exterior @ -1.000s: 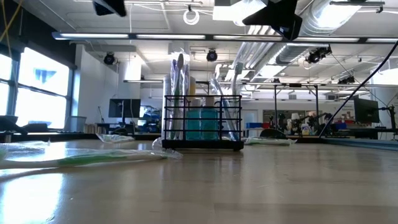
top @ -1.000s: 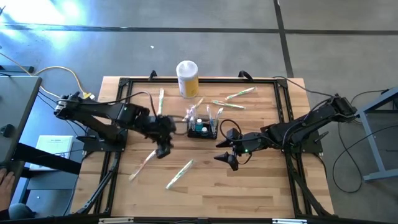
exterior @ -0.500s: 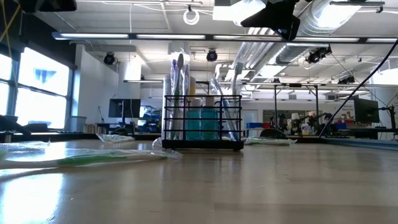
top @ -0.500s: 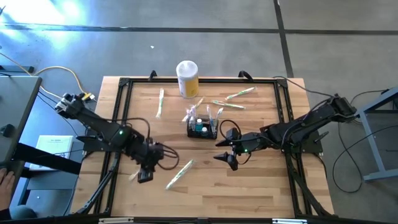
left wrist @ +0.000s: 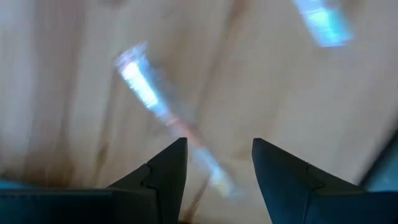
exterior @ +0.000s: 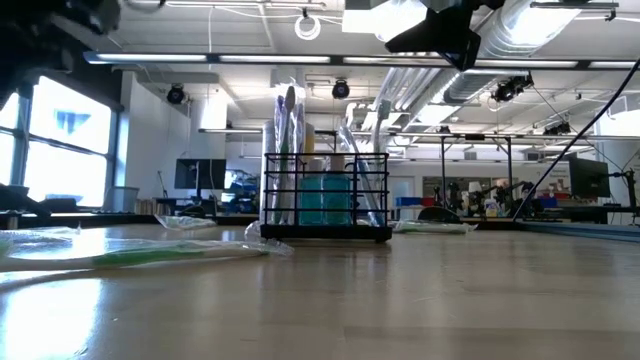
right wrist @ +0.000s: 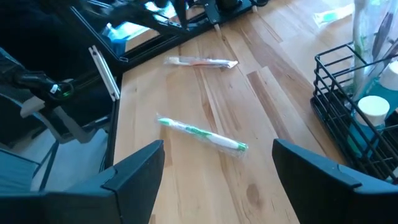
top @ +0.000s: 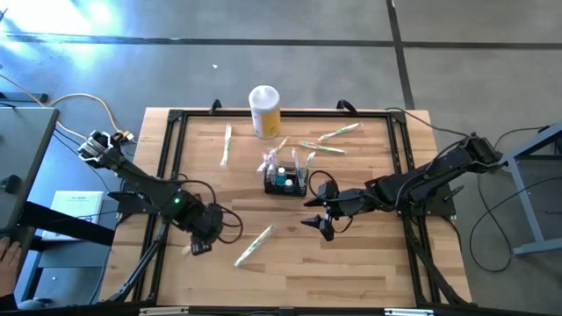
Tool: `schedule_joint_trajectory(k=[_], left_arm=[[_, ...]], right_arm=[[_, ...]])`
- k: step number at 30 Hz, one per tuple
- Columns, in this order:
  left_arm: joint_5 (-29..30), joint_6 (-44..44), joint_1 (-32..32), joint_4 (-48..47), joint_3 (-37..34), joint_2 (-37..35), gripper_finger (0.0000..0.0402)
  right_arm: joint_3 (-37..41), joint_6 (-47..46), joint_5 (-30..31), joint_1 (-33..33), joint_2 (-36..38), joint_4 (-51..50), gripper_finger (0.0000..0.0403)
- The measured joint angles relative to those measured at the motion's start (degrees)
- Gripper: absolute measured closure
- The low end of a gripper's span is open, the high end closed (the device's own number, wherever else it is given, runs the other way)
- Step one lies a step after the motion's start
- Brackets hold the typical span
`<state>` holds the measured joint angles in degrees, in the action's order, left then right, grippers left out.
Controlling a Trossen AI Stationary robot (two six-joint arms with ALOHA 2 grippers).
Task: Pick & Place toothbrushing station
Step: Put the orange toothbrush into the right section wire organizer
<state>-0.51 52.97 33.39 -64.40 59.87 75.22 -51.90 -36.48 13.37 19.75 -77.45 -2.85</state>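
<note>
The toothbrushing station, a small black wire basket holding upright brushes and white-capped teal bottles, stands on its base at the table's middle; it also shows in the low view and the right wrist view. My left gripper hangs open at the near left, pointing down. A wrapped toothbrush lies on the wood below its fingers. My right gripper stands open just near-right of the station, holding nothing.
A yellow-and-white canister stands at the far edge. Wrapped toothbrushes lie loose: one with green near the middle, one at the far left, two at the far right. A black frame borders the table.
My left gripper has swung from beside the station toward the table's near left corner and gone down, tipping to point straight down over the wrapped toothbrush there. Its fingers have stayed open.
</note>
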Motion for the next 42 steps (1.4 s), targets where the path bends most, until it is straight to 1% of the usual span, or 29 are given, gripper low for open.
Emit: schedule_joint_trajectory(k=[2,5,11,14,22,28,42], left_arm=[[-0.04,3.78,0.02,-1.15,-2.17,0.00,0.0226],[-1.10,7.48,0.03,0.28,-6.11,0.00,0.0226],[-4.62,8.76,0.02,12.25,-13.65,0.00,0.0226],[-4.72,9.93,0.02,16.72,-15.86,0.00,0.0226],[-4.32,12.07,0.02,17.14,-16.36,0.02,0.0226],[-1.23,14.80,0.00,16.17,-16.37,0.02,0.0226],[-1.21,14.36,0.02,15.72,-16.45,0.02,0.0226]], right_arm=[[0.00,-0.95,-0.01,0.00,0.00,0.01,0.0112],[0.00,-1.22,-0.03,0.00,0.00,-0.02,0.0112],[0.00,-1.22,-0.03,0.00,0.00,0.00,0.0112],[0.00,-1.22,-0.01,0.00,0.00,0.01,0.0112],[0.00,-1.23,0.17,-0.04,0.00,0.02,0.0112],[0.00,-1.24,0.21,-0.04,0.02,0.02,0.0112],[0.00,-1.46,0.36,-0.04,0.04,0.04,0.0112]])
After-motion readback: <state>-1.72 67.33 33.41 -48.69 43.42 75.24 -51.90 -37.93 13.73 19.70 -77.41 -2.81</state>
